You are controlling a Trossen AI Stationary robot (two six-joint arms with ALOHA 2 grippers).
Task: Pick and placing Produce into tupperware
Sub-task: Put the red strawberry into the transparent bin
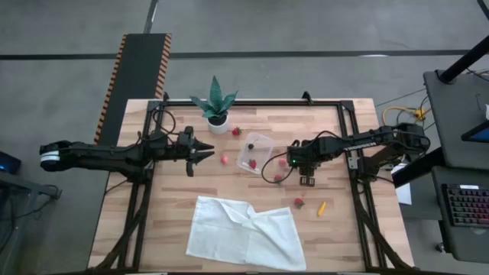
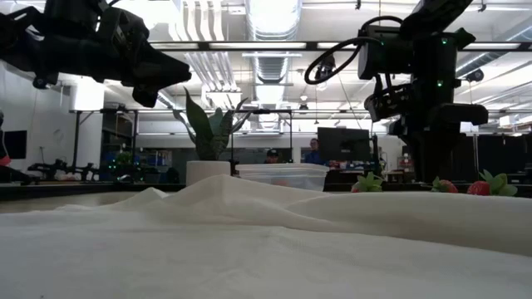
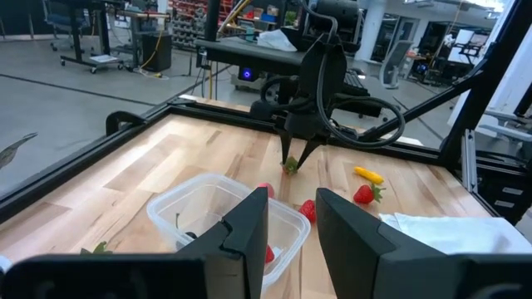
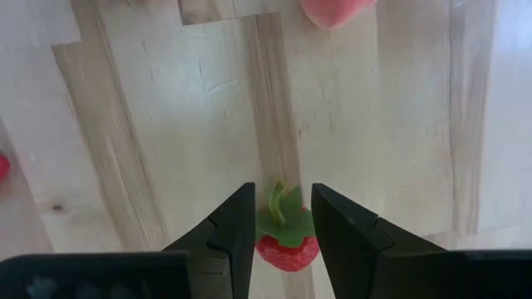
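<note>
Strawberry (image 4: 287,245) sits between the right pincer's (image 4: 283,224) fingers in the right wrist view: green leaf cap toward the camera, red body toward the wood. Not yet gripped, resting on the table (image 4: 166,124), long axis running along the fingers. Another red piece (image 4: 332,10) lies on the wood further out.

High view: right pincer (image 1: 276,166) is near table centre, just beside the clear tupperware (image 1: 256,151), on its right side. The container lies diagonal, long axis pointing from the far right toward the left near corner; a dark berry (image 1: 250,143) and a red piece (image 1: 253,163) are already inside. Loose strawberries at (image 1: 236,131), (image 1: 225,159), (image 1: 299,202); orange-yellow piece (image 1: 322,208) near the right edge. White cloth (image 1: 244,233) along the near edge. Left pincer (image 1: 200,150) waits left of centre.

Left wrist view: left pincer (image 3: 291,224) open, empty, aimed at the tupperware (image 3: 208,208). Right pincer (image 3: 293,162) hangs beyond it with green showing at its tips.

Low view: cloth (image 2: 249,241) blocks most of the table; container rim (image 2: 281,174) just visible.

Risks, my read: the grip would be at the leaf end, so the fruit could slip or swing free in transit. Container is light, so a finger clipping its rim would shove it. A release too early puts the fruit on the wood.
</note>
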